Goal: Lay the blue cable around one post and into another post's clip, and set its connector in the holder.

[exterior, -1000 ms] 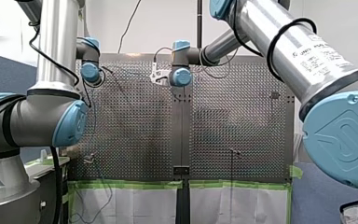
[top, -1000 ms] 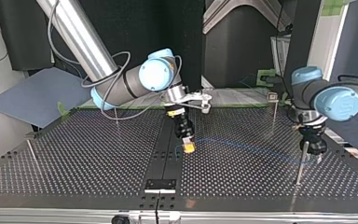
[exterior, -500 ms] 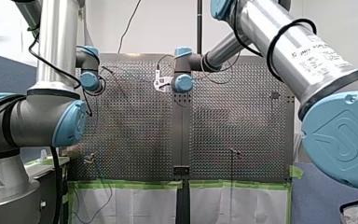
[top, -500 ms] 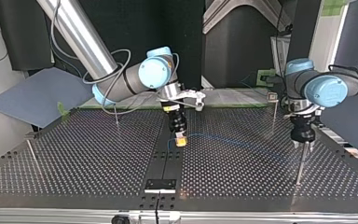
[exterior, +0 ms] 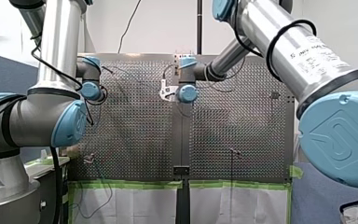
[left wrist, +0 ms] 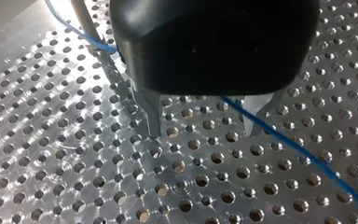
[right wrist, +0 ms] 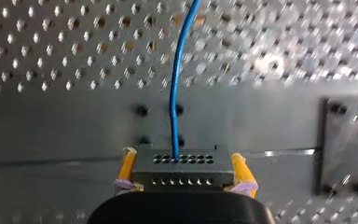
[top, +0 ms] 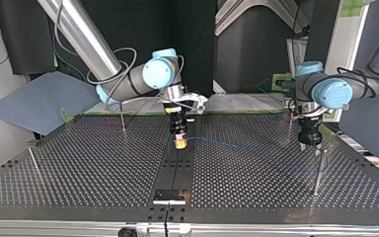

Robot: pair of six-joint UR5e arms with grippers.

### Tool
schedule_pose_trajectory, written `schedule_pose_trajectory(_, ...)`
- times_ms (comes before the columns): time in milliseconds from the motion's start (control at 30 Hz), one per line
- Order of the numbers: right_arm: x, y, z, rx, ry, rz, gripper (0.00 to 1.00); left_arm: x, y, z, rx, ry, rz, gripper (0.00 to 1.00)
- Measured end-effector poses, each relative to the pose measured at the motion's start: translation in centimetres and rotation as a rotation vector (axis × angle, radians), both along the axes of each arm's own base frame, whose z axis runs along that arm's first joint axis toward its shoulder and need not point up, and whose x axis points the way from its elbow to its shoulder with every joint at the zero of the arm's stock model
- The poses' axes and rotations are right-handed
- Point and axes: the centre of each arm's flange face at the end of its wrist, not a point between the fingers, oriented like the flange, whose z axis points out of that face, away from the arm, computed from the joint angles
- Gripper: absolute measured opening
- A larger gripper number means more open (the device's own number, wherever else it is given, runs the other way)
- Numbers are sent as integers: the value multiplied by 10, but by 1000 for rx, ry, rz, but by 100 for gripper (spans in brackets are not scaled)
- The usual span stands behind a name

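My right gripper point(right wrist: 182, 186) is shut on the black connector point(right wrist: 182, 167), with its yellow pads on both sides. The thin blue cable point(right wrist: 176, 79) runs straight ahead from the connector. In the top view this gripper point(top: 180, 144) hangs over the dark middle strip point(top: 177, 170). From there the blue cable point(top: 242, 149) trails toward a bare post point(top: 318, 170) at the view's right. My left gripper point(left wrist: 204, 133) is open above the plate, and the cable point(left wrist: 303, 151) passes loose between its metal fingers point(left wrist: 153, 116). In the top view it point(top: 308, 141) hovers just behind that post.
The holder plate point(top: 169, 196) sits on the strip near the table's near edge in the top view, and shows beside the connector point(right wrist: 349, 144) in the right wrist view. A post with a clip point(top: 289, 102) stands behind my left gripper. Two thin posts point(top: 123, 121) point(top: 32, 160) stand at the view's left.
My left gripper has opened, risen off the post and drifted toward the top view's left. My right gripper has carried the connector back and to the view's left along the strip.
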Motion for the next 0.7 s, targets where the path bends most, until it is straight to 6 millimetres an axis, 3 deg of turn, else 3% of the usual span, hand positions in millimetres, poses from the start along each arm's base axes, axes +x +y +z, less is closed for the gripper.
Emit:
schedule_pose_trajectory(333, -35, -22, -30, 15, -30, -89, 0, 0, 0, -1, 0, -1, 3, 86)
schedule_pose_trajectory(700, -86, -57, -62, 39, -80, -156, 0, 0, -2, 0, 0, -2, -6, 86)
